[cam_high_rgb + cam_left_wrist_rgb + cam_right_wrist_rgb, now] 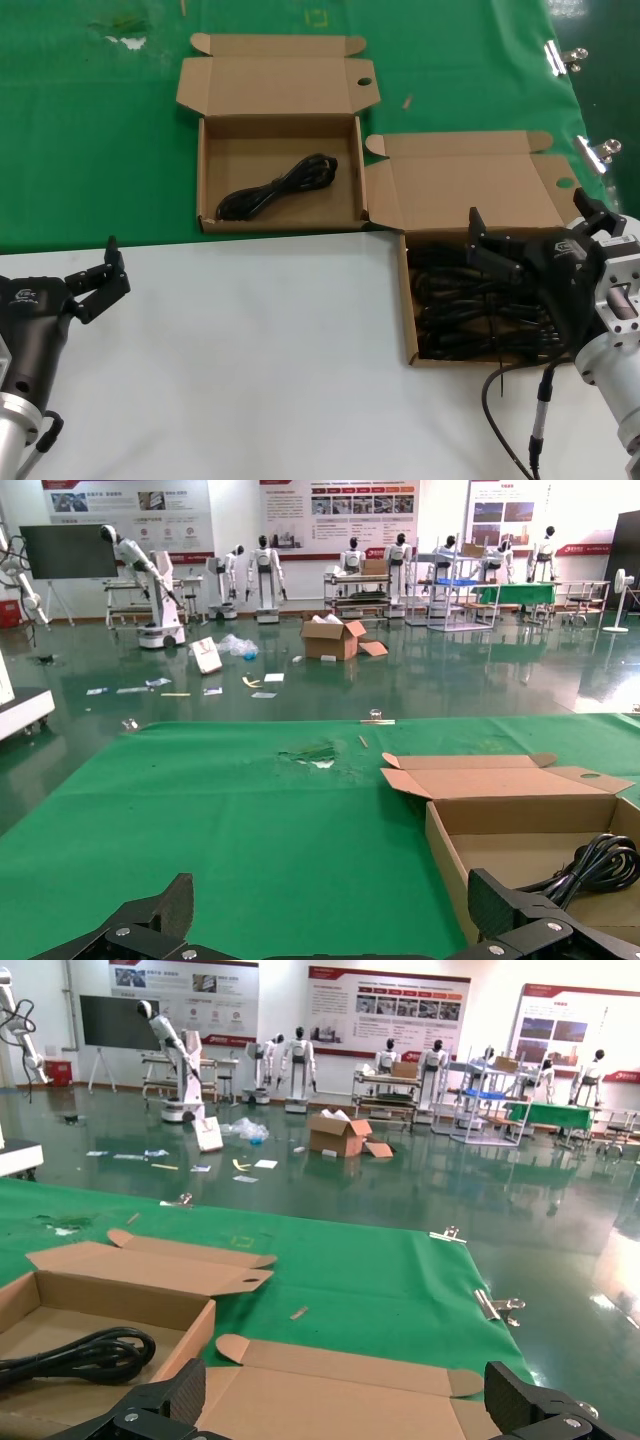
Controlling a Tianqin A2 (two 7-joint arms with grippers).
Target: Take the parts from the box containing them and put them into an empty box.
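Observation:
The box with the parts point(405, 300) sits at the right, lid flap point(470, 185) open; several black cable bundles point(460, 310) fill it. The other box point(250, 150) lies farther back, left of it, and holds one coiled black cable point(280, 188). My right gripper point(530, 222) is open and empty above the full box, well above the cables. In the right wrist view the gripper point(350, 1405) frames the lid flap point(330, 1390). My left gripper point(100, 280) is open and empty at the left over the white surface. In its wrist view point(335, 915) the other box point(445, 855) and its cable point(600, 865) show.
Green cloth point(80, 120) covers the back of the table, white surface point(250, 350) the front. Metal binder clips point(560, 55) lie at the cloth's right edge. A black cord point(500, 400) hangs from my right arm in front of the full box.

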